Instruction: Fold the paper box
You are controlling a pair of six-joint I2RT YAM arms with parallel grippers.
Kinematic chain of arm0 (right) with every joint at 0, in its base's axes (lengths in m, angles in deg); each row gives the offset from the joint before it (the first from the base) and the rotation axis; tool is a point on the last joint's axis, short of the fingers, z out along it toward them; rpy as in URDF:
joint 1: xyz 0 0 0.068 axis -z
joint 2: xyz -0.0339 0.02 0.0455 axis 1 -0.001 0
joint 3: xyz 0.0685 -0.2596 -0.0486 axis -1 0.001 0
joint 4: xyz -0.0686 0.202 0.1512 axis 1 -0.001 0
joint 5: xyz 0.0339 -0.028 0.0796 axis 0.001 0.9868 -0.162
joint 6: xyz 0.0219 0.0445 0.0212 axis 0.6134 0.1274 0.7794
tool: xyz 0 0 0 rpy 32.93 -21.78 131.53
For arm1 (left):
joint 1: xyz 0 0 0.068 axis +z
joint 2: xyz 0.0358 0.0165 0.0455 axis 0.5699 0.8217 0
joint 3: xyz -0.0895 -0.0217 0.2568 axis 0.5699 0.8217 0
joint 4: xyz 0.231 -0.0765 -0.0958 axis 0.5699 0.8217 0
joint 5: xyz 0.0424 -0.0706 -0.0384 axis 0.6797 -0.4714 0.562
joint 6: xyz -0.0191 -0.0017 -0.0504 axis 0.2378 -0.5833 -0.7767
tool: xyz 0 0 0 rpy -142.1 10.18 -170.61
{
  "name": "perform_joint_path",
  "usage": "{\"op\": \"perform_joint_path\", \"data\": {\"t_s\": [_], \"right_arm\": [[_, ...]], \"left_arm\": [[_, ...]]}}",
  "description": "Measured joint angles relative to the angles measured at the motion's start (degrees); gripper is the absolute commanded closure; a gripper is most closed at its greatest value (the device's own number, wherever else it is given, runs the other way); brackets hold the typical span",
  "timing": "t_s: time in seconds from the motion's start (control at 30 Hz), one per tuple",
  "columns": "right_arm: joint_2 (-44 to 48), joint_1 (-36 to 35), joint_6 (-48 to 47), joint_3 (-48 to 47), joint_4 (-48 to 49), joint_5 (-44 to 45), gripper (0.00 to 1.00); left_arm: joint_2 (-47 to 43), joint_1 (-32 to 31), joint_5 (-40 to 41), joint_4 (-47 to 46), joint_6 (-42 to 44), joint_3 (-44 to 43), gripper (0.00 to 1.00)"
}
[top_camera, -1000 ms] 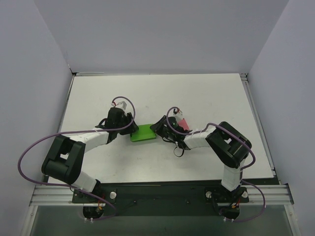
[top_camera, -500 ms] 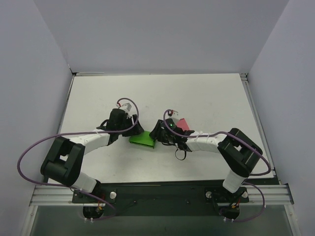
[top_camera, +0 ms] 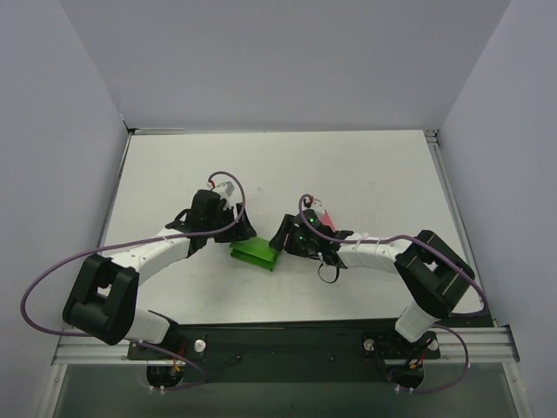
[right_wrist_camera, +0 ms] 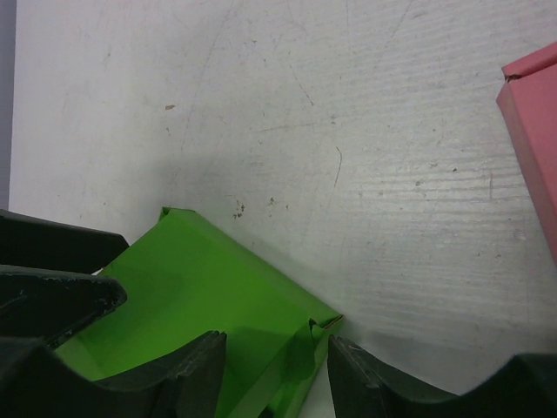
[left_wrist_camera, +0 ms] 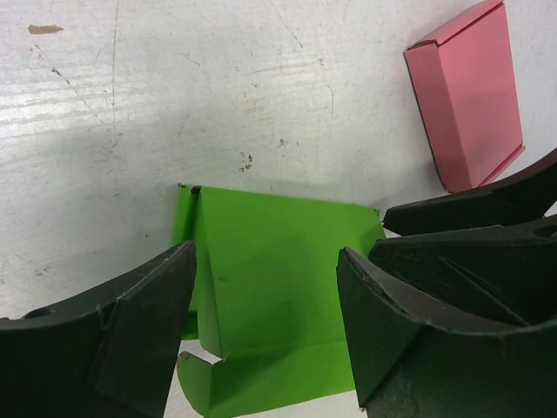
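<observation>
Green paper box (top_camera: 255, 252) lying mid-table between two spread grippers.
The left gripper (left_wrist_camera: 265, 257) holds its jaws apart over the box's flat panel. The right gripper (right_wrist_camera: 277, 341) has its jaws apart around a raised corner flap, though I cannot tell whether either one touches the card. A plain pink box (left_wrist_camera: 470, 96) lies close by on the scuffed white table (left_wrist_camera: 261, 87).

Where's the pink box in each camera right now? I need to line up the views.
Top external: pink box just right of centre, partly covered.
Left wrist: upper right corner.
Right wrist: cut off at the right edge.
Shared landmark: the green paper box, low in both wrist views.
</observation>
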Motion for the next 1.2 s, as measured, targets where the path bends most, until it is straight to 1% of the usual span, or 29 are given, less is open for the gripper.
{"op": "perform_joint_path", "data": {"t_s": [0.13, 0.17, 0.27, 0.33, 0.5, 0.57, 0.63, 0.7, 0.73, 0.8, 0.93, 1.03, 1.1, 1.2], "right_arm": [[0.02, 0.04, 2.03, 2.12, 2.91, -1.73, 0.5], [0.02, 0.13, 2.64, 2.54, 3.52, -2.14, 0.5], [0.02, 0.46, 3.78, 2.99, 4.57, -2.99, 0.5], [0.02, 0.52, 4.66, 3.23, 5.27, -3.43, 0.47], [0.92, 1.25, 6.54, 5.27, 6.71, -3.78, 0.42], [2.62, 1.29, 6.67, 6.91, 6.99, -3.65, 0.41], [4.66, 1.33, 5.62, 8.44, 7.67, -3.54, 0.39], [6.95, 1.18, 2.71, 9.94, 8.57, -3.41, 0.35], [8.24, 0.9, 0.9, 10.49, 8.79, -3.3, 0.34], [10.67, -0.55, -4.33, 10.88, 8.59, -2.62, 0.32], [15.56, -6.75, -16.63, 10.16, 5.6, 0.74, 0.29], [17.33, -11.45, -25.22, 7.89, 1.84, 4.74, 0.29], [17.33, -13.2, -29.31, 6.05, -0.17, 6.21, 0.29], [16.74, -14.58, -34.86, 2.97, -2.89, 7.85, 0.29]], "left_arm": [[0.02, 0.0, 0.02, 0.74, 0.04, 0.0, 0.26], [0.02, 0.0, 0.04, 0.87, 0.02, 0.0, 0.29], [0.11, 0.0, 0.04, 0.98, 0.04, 0.02, 0.32], [0.24, 0.0, 0.04, 0.98, 0.04, 0.02, 0.31], [0.37, 0.0, -0.04, 0.9, -0.02, 0.37, 0.23], [-0.61, 0.02, 0.22, 1.14, -0.15, 1.01, 0.22], [-3.45, 0.22, 0.7, 1.95, -0.2, 1.66, 0.22], [-7.32, 0.61, 1.38, 2.99, -0.11, 1.81, 0.21], [-9.86, 0.83, 2.25, 3.43, 0.04, 1.81, 0.2], [-14.91, 1.22, 4.04, 4.74, 0.72, 1.81, 0.2], [-22.86, 1.88, 7.91, 8.28, 1.55, 2.05, 0.2], [-28.39, 2.01, 9.86, 8.55, 1.25, 6.14, 0.21], [-31.26, 2.03, 10.6, 9.57, 0.79, 9.29, 0.21], [-32.89, 2.03, 11.17, 10.64, 0.33, 12.17, 0.21]]}}
